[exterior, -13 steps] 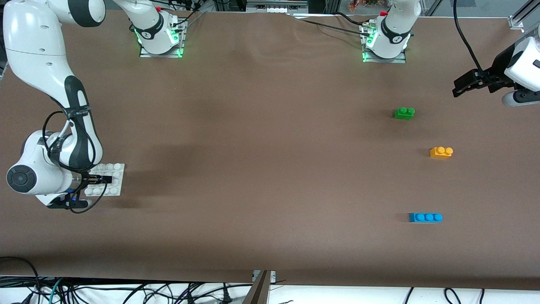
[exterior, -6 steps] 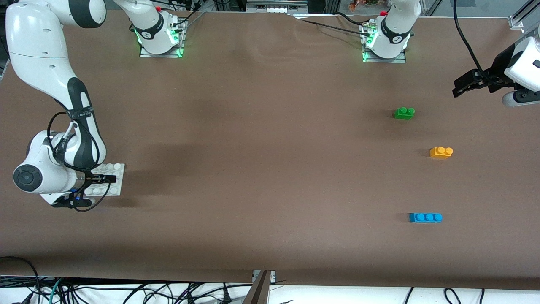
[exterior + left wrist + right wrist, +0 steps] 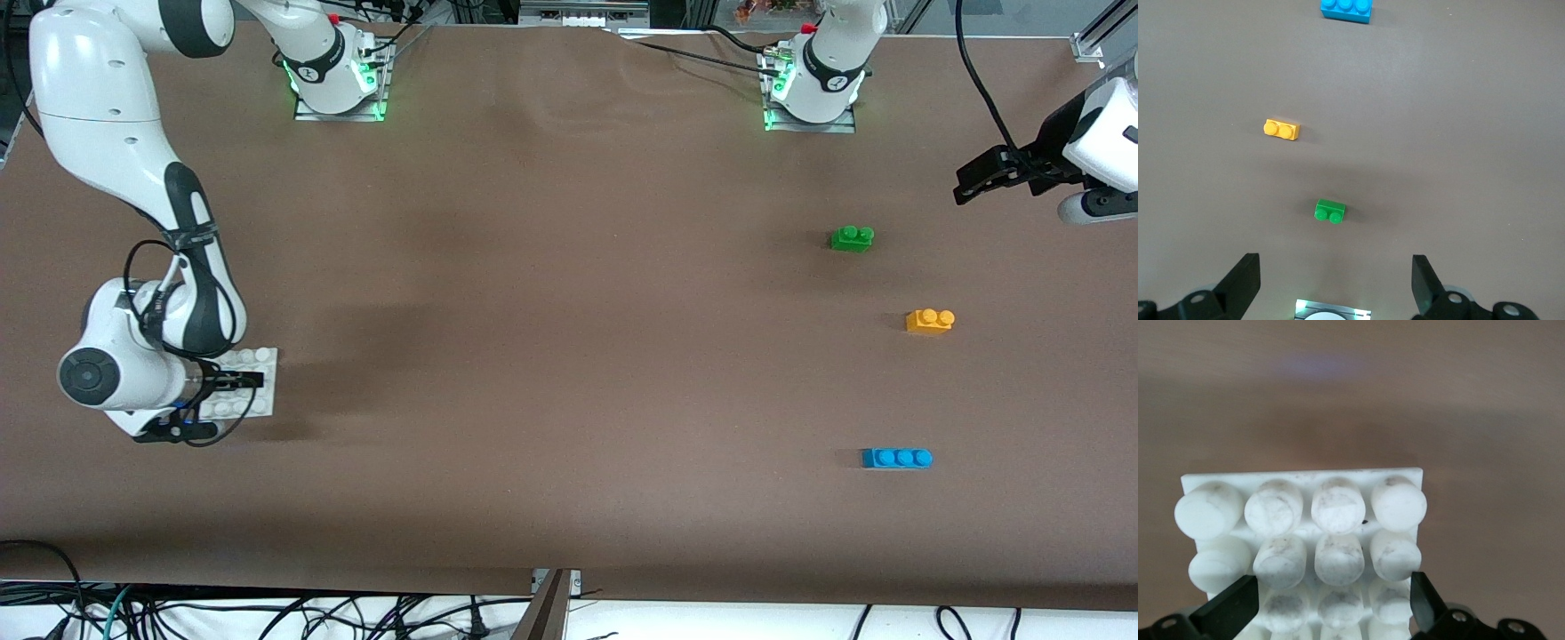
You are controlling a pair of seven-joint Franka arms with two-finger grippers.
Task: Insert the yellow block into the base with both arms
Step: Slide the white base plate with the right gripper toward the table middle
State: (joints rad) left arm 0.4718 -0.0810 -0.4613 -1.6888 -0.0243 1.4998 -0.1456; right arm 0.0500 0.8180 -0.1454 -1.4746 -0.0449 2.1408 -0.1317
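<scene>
The white studded base (image 3: 260,359) (image 3: 1305,507) is at the right arm's end of the table. My right gripper (image 3: 233,382) (image 3: 1331,608) is open around it, one black finger on each side edge. The base rests on the table. The yellow block (image 3: 929,320) (image 3: 1281,129) lies alone on the table toward the left arm's end. My left gripper (image 3: 969,182) (image 3: 1331,283) waits open and empty, high over the table's edge at that end, well away from the block.
A green two-stud brick (image 3: 852,237) (image 3: 1330,211) lies farther from the front camera than the yellow block. A blue three-stud brick (image 3: 896,458) (image 3: 1346,8) lies nearer. The arms' mounting plates (image 3: 338,105) (image 3: 809,120) stand along the back edge. Brown table between the base and the bricks.
My right gripper has shifted toward the table's middle, and the base has moved with it. The left arm and the three bricks have stayed still.
</scene>
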